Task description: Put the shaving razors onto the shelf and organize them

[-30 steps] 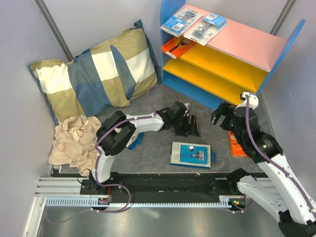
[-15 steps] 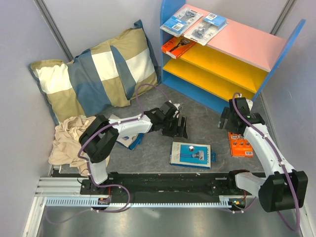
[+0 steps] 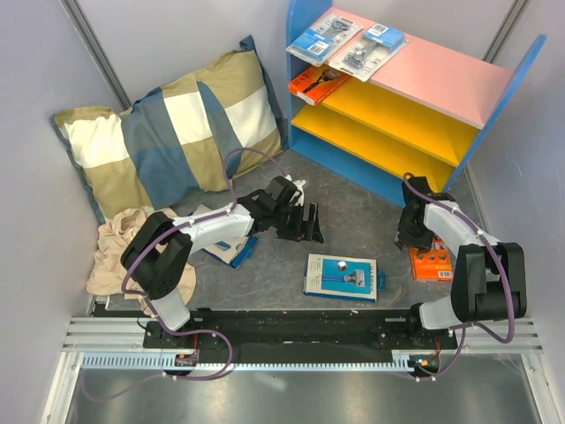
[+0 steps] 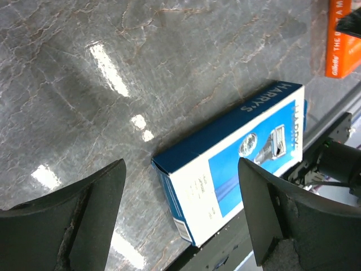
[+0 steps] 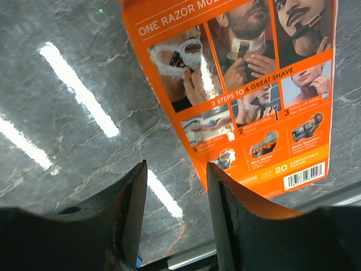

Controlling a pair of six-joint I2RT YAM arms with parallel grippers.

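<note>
The shelf (image 3: pixel 439 78) stands at the back right. Two clear blister razor packs (image 3: pixel 328 35) lie on its pink top board, and an orange box (image 3: pixel 316 84) sits on the upper yellow board. A blue Harry's razor box (image 3: pixel 341 276) lies flat on the table; in the left wrist view (image 4: pixel 237 164) it lies just ahead of my open, empty left gripper (image 4: pixel 180 217) (image 3: pixel 307 225). An orange razor box (image 3: pixel 432 261) lies at the right. My right gripper (image 5: pixel 176 217) (image 3: pixel 409 233) is open and empty, low over that orange box's (image 5: pixel 242 84) left edge.
A striped pillow (image 3: pixel 172 132) and a crumpled beige cloth (image 3: pixel 132 252) fill the left side. Another blue pack (image 3: pixel 233 251) lies partly under the left arm. The black base rail (image 3: pixel 291 322) runs along the near edge. Grey walls close in on both sides.
My left gripper has drawn back to the left, away from the shelf. My right arm has folded inward, and its gripper has come down next to the orange box on the table.
</note>
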